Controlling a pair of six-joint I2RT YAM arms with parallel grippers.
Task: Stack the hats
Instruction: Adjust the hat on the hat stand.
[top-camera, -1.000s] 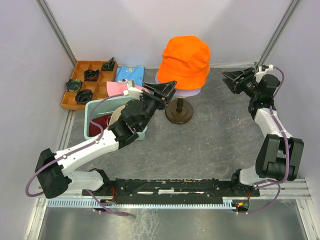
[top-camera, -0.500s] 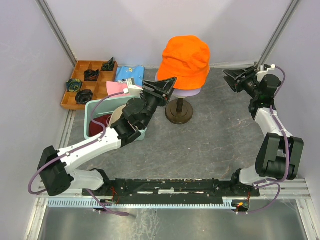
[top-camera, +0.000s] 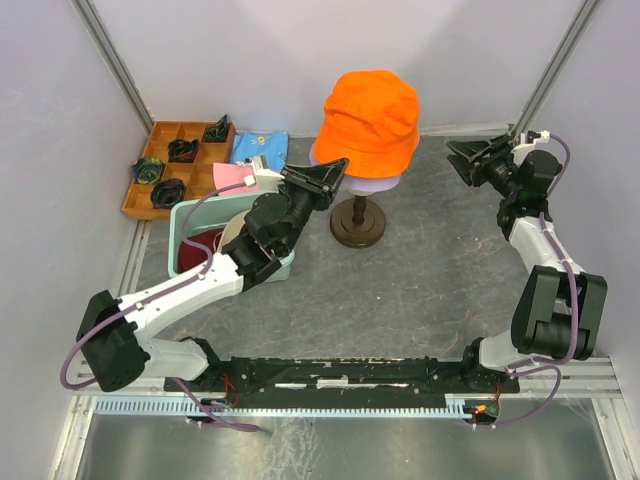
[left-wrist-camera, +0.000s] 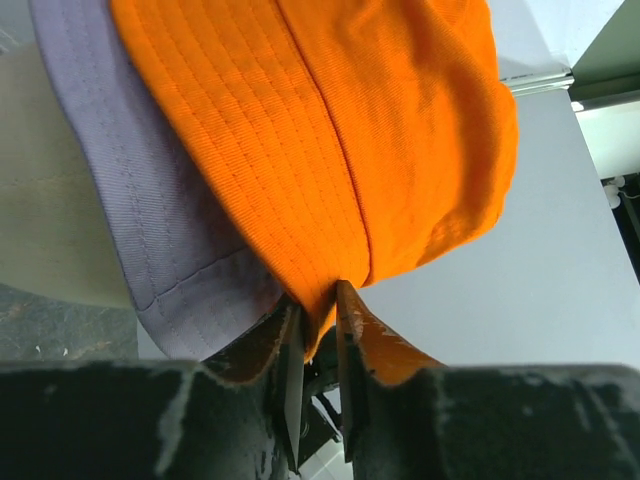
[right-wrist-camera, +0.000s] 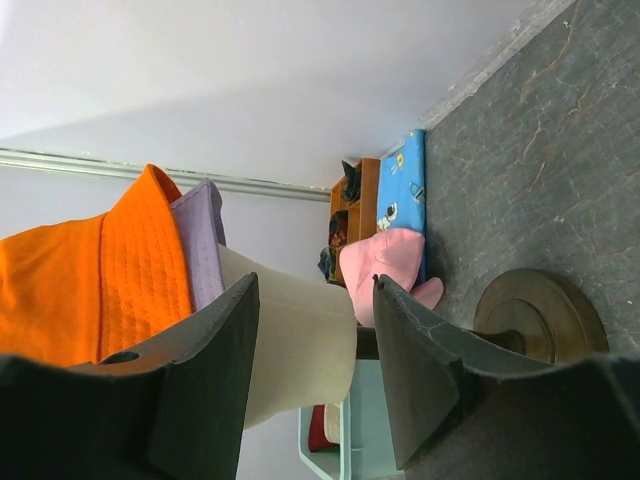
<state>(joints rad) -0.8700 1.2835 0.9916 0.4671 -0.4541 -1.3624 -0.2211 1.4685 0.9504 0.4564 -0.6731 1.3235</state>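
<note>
Grey bench (top-camera: 420, 270) below; orange hat (top-camera: 370, 115) sits crown-up over lavender hat (left-wrist-camera: 150, 220), its brim edge clenched between left jaws; right jaws released, well apart.

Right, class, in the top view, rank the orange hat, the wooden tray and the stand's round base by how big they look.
1-2. orange hat and wooden tray: about alike; the hat sits higher, nearer the camera, so no firm order.
3. round base: clearly smallest.

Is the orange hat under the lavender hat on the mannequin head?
No, the orange hat covers the lavender hat, whose brim peeks out below.
</note>
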